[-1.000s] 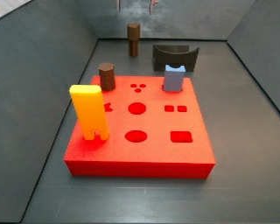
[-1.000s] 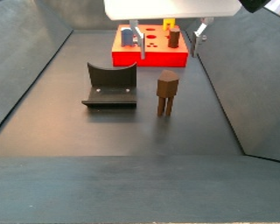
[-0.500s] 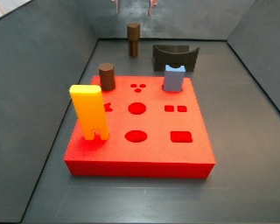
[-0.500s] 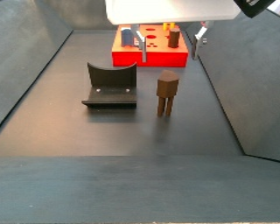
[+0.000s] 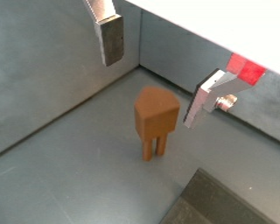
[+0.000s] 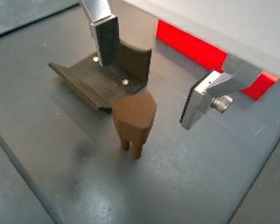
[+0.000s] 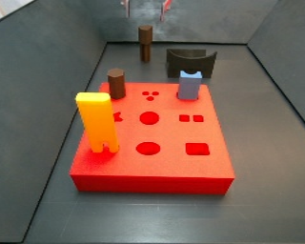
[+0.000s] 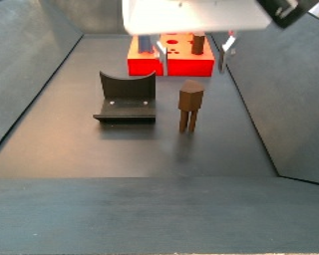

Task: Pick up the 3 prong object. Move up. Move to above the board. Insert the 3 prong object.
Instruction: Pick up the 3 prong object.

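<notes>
A: So where's the 3 prong object (image 5: 156,120)?

B: Upright on the floor, long axis vertical, beyond the board's (image 7: 152,162) far edge, just beside the fixture (image 8: 125,98). Your gripper (image 5: 154,61) is above it, spread wide, holding nothing.

A: Board contents?

B: Yellow block (image 7: 96,122), brown cylinder (image 7: 117,84), blue peg (image 7: 190,86) seated. You likely just descend straight, then close.

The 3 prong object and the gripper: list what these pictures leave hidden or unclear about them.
- 3 prong object: both wrist views show two legs; a third is hidden behind them.
- Gripper: open above the object. In a side view the frame's top edge cuts it off; only finger tips show.
- Fingers: in the other side view they show below the arm's white housing.
- Board: that same housing hides its far part.
</notes>
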